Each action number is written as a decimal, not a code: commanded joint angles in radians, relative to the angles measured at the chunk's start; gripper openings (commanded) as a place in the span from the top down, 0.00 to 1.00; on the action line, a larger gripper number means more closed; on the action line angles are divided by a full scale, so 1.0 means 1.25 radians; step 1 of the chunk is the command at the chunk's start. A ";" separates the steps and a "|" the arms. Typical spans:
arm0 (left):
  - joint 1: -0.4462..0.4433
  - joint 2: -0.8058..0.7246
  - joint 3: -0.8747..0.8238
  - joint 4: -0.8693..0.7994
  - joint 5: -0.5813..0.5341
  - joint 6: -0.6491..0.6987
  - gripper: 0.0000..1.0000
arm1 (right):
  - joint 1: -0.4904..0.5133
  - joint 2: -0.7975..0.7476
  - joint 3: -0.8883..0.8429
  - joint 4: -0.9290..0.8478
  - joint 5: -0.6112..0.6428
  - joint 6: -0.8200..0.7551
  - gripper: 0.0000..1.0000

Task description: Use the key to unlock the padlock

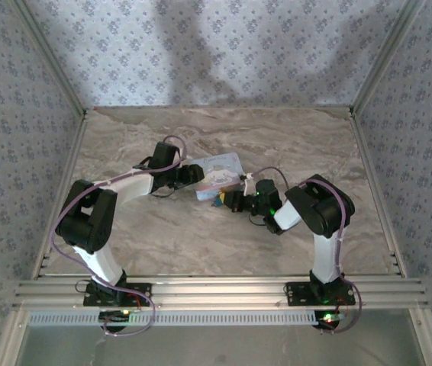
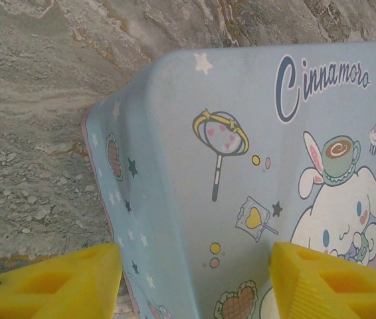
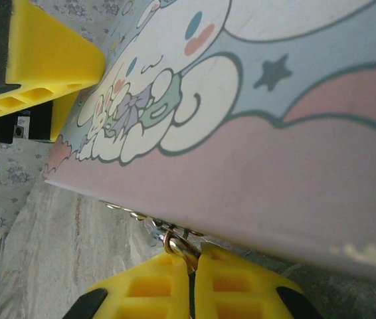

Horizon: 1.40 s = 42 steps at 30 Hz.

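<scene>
Two white and black robot arms are reaching inward over one marble-patterned table [image 1: 292, 137], and both are meeting at one pale blue rectangular tin [image 1: 220, 169] that is showing a white long-eared cartoon character and the lettering "Cinnamoro". The left gripper [image 2: 194, 286] is holding its two yellow fingers wide apart. The tin's end is sitting between them, directly ahead of the fingertips. The left-hand finger is lying beside the tin's side wall and the right-hand finger is lying over the lid. It is not possible to tell whether they are pressing on the tin. The right gripper [image 3: 189, 266] is holding its two yellow fingertips tight together, and they are pinching one small brass-coloured metal piece [image 3: 177, 244] right at their tips. Whether that piece is the key or a ring is too small to tell. Just beyond those tips, the tin's pink lower edge is running across, with a short row of metal glints beneath it. In the overhead view, one tiny dark bluish padlock [image 1: 217, 197] is sitting at the tin's near edge, just in front of the right gripper's fingertips. It is appearing only as a speck there.
</scene>
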 commanded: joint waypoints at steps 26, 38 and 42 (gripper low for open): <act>-0.025 0.011 -0.074 -0.087 -0.026 0.001 0.40 | -0.033 -0.081 -0.033 -0.004 0.051 0.077 1.00; -0.025 -0.019 -0.083 -0.047 0.009 -0.028 0.32 | -0.050 -0.162 -0.081 -0.058 0.094 0.062 1.00; -0.023 -0.041 -0.074 -0.043 0.017 -0.046 0.28 | -0.052 -0.233 -0.106 -0.132 0.107 0.036 1.00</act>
